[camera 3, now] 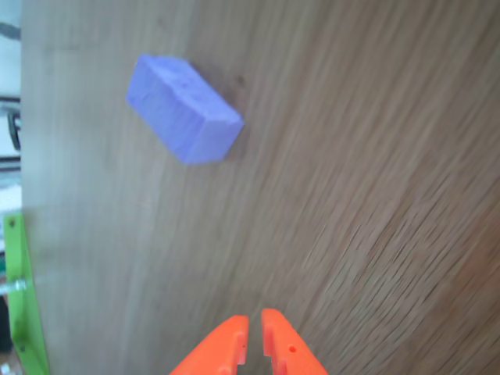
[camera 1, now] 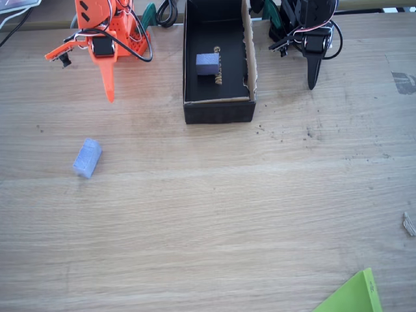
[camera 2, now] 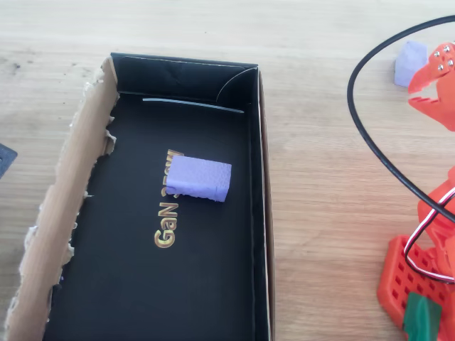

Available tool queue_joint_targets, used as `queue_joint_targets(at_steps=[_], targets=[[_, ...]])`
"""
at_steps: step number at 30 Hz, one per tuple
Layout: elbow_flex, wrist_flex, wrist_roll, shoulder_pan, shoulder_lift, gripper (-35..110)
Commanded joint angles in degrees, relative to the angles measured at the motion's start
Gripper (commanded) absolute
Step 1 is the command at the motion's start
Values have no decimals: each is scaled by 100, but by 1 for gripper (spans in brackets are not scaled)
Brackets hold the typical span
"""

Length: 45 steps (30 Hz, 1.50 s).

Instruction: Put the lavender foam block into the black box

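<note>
1 lavender foam block [camera 1: 87,157] lies loose on the table [camera 1: 214,221], well apart from the black box [camera 1: 218,112]. My gripper [camera 3: 254,337], jaws nearly together, must spread wide, descend squarely, and pinch its 2 long sides.

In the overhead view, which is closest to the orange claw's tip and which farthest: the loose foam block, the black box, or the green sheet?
From the gripper:
1. Lavender foam block, on the bare table just below the tip.
2. Black box, to the right at the table's top edge, a little farther; a similar block lies inside.
3. Green sheet, bottom right corner, clearly farthest.
</note>
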Motion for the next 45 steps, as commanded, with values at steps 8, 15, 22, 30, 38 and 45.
queue_joint_targets(at_steps=[8,15,22,30,38,45], targets=[[-844,-35,299,149,-571,0],[-2584,-615,79,281,-3727,0],[-4280,-396,-642,404,-6126,0],[-4307,-615,-791,316,-6451,0],[-4447,-272,-896,387,-6583,0],[-4869,255,-949,457,-6785,0]])
